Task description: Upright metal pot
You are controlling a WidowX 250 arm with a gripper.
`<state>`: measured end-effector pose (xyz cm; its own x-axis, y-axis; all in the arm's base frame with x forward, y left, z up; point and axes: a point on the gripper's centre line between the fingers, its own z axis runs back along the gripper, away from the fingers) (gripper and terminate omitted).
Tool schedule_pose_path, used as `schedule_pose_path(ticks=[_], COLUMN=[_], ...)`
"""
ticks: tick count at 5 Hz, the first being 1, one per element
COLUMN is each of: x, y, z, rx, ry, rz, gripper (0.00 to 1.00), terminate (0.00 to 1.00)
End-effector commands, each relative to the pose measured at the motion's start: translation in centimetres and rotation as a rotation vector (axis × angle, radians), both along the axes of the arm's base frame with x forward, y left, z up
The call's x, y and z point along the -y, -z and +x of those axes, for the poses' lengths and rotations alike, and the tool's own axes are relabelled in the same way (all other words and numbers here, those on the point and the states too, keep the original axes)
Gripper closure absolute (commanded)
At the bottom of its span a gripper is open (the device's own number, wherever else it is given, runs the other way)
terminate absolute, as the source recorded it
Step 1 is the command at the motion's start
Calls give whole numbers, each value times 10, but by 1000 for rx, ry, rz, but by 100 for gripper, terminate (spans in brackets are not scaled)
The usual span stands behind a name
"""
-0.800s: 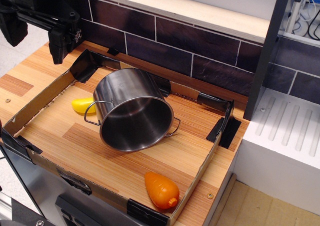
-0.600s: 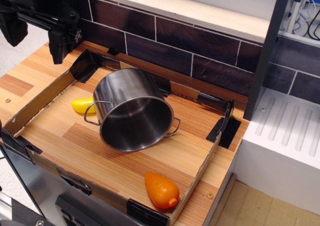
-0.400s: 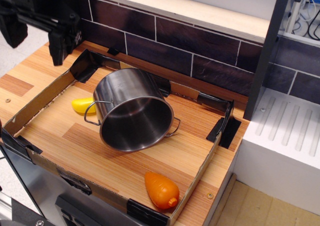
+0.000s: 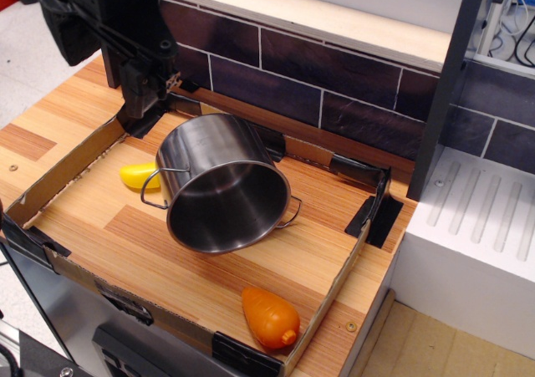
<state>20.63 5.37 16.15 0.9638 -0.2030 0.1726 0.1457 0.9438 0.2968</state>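
Note:
The metal pot is shiny steel with two thin wire loop handles. It lies tipped on its side in the middle of a shallow cardboard tray, with its mouth facing the front. My black gripper hangs above the tray's back left corner, up and to the left of the pot and apart from it. Its two fingers stand apart with nothing between them.
A yellow plastic vegetable lies just left of the pot, partly behind its handle. An orange plastic carrot lies near the tray's front right corner. A dark tiled wall runs behind, and a white sink unit stands at the right.
My gripper has moved to the right and a little down, from the far left edge to above the tray's back left corner. The pot and vegetables have not moved.

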Motion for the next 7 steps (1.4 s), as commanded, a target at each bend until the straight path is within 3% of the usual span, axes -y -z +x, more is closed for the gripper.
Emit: schedule_pose_path(ticks=[1, 3, 4, 7], x=[42, 59, 57, 40], y=[3, 27, 39, 62], z=[-8, -5, 0, 12], rx=[22, 78, 87, 51], ry=[101, -18, -30, 25], rz=[33, 24, 67, 161], gripper=[0, 0, 0, 0], terminate=[0, 0, 0, 0])
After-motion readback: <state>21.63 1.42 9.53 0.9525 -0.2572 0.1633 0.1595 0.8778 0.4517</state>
